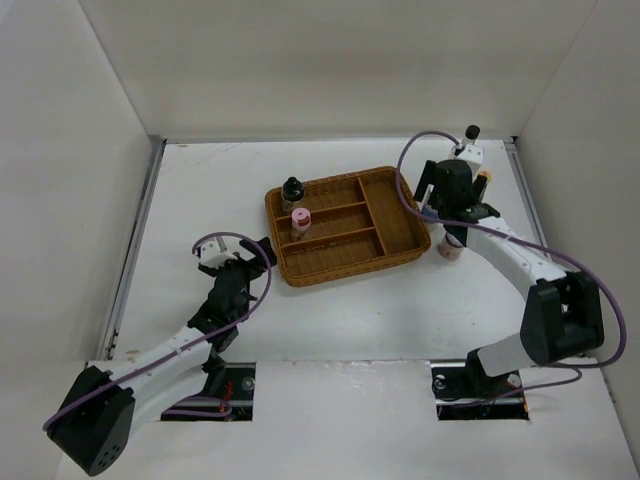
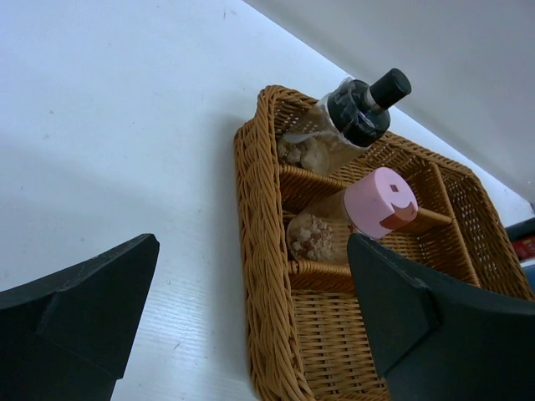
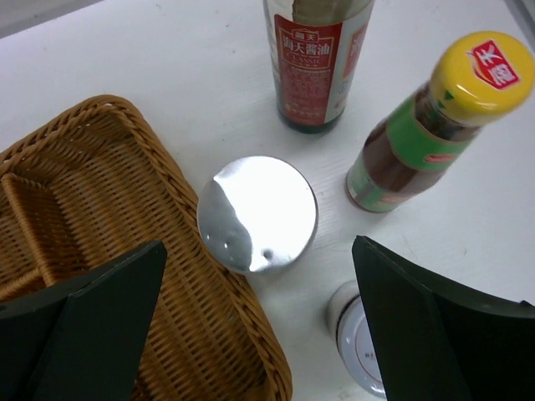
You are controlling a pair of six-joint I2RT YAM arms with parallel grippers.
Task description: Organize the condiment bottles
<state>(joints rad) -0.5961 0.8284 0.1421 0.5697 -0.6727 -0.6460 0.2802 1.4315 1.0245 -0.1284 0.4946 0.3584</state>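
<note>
Silver-lidded round shaker [image 3: 257, 213] sits below the released right tool [image 3: 259, 246]; descending this wide, it may topple the nearby green yellow-capped bottle [image 3: 405, 150].

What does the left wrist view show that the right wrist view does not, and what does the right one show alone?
Only the left wrist view: a black-capped bottle and a pink-lidded jar, both inside the wicker tray. Only the right wrist view: a silver-lidded shaker, a red-label bottle, a yellow-capped bottle and a pale-lidded jar, all outside the tray. Both views: the wicker tray and the white table.
</note>
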